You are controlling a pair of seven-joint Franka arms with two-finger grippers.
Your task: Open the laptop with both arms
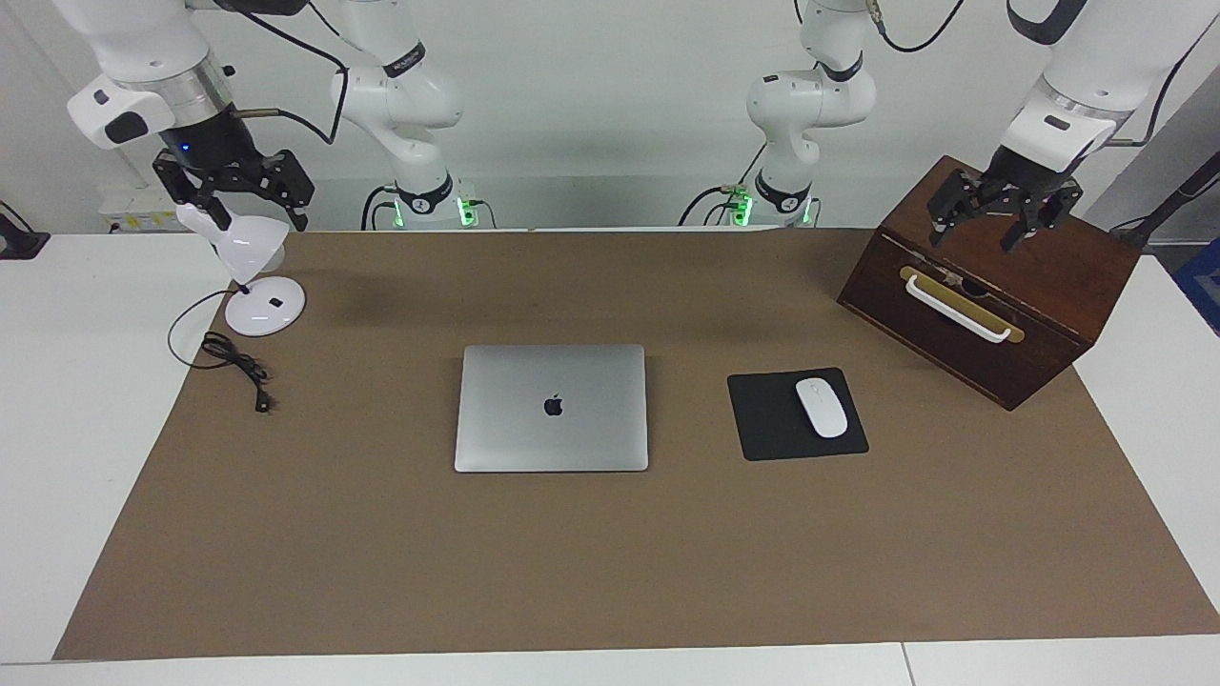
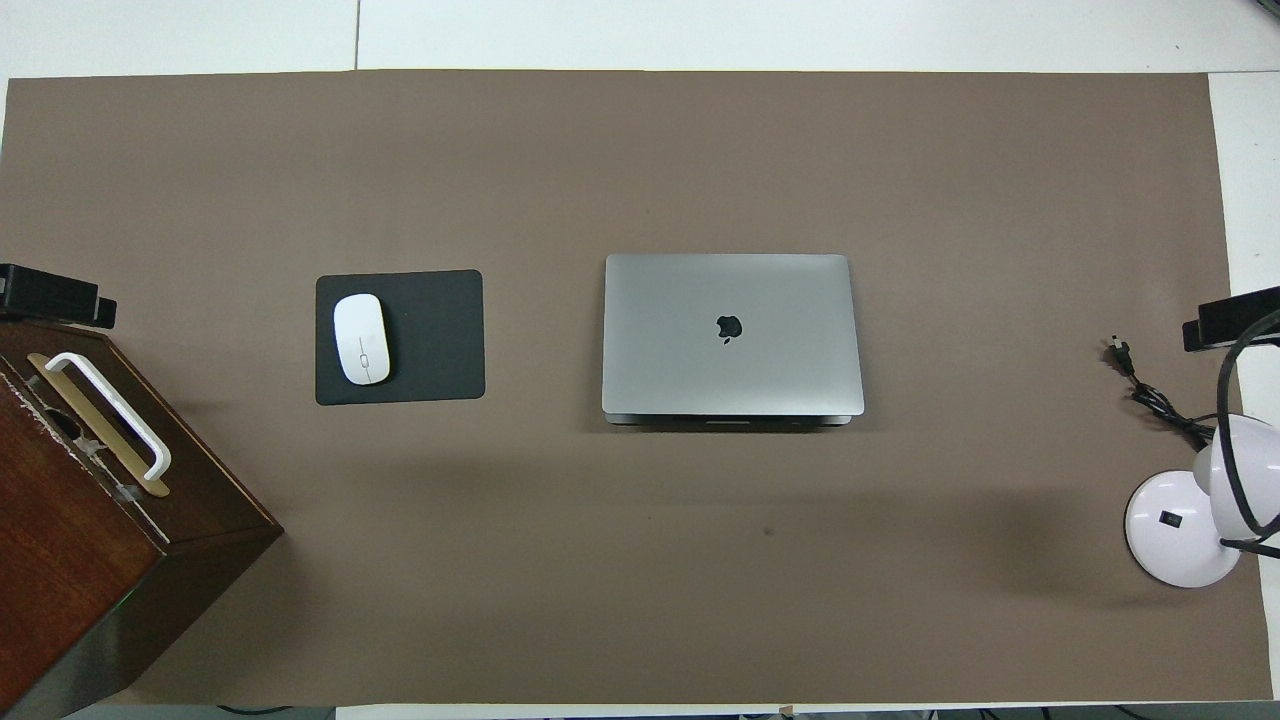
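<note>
- Thin silver-grey rectangular laptop (image 1: 551, 408) (image 2: 732, 334): lid shut, flat on the brown table mat (image 1: 610, 572) (image 2: 640, 560), mid-table. Dark apple logo faces up.
- Both arms wait, raised, well apart from the laptop; neither touches it.
- Left gripper (image 1: 1001, 217): over the dark wooden box (image 1: 991, 286) (image 2: 90, 520) at the left arm's end. Fingers spread wide, holding nothing.
- Right gripper (image 1: 238, 195): over the white desk lamp (image 1: 253, 276) (image 2: 1195, 510) at the right arm's end. Fingers spread wide, nothing held; cannot tell whether a finger touches the lamp head.
- Black square mouse pad (image 1: 762, 419) (image 2: 430, 335) with a white mouse (image 1: 822, 407) (image 2: 361, 339) on it: at 9 o'clock from the laptop in the overhead view, between laptop and box.
- Black lamp cord (image 1: 238, 367) (image 2: 1150, 395): coiled on the mat at 3 o'clock, overhead view.
- View differences: facing view shows the open fingers, and the arms cut off at the top edge; overhead shows only dark gripper tips at the side edges, plus the laptop's robot-side edge.
</note>
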